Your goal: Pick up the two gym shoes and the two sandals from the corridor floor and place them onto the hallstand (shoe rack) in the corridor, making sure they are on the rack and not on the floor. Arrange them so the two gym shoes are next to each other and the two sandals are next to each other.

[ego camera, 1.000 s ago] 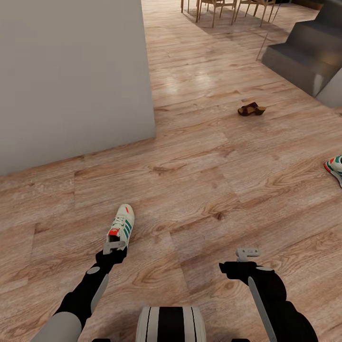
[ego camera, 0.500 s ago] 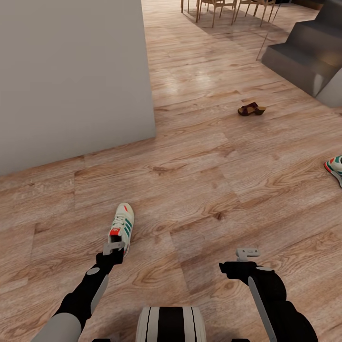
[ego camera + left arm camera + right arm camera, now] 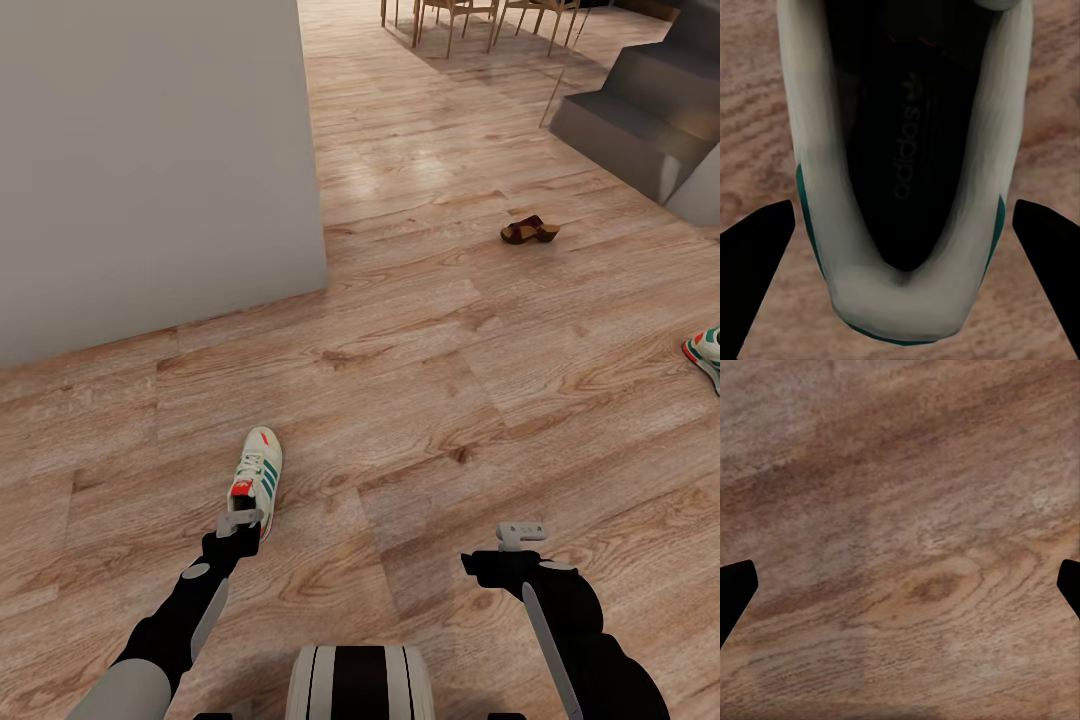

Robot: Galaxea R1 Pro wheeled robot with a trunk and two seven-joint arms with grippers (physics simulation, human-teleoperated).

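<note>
One gym shoe [image 3: 258, 468] lies on the corridor floor [image 3: 420, 400] just ahead of me, toe pointing away. My left gripper [image 3: 240, 522] hangs open right over its heel. The left wrist view looks down into the gym shoe's dark opening [image 3: 904, 150], and the black fingertips [image 3: 761, 232] stand wide apart on either side of the heel without touching it. My right gripper [image 3: 521, 533] is open over bare floor [image 3: 900, 547]. A second gym shoe [image 3: 706, 352] is cut off at the right edge. One brown sandal [image 3: 529, 231] lies farther off. The other sandal and the hallstand are out of view.
A pale grey wall block [image 3: 150, 160] fills the left side, its corner close to the near shoe. Dark grey stairs [image 3: 640, 120] rise at the far right. Wooden chair legs [image 3: 450, 20] stand at the far end of the floor.
</note>
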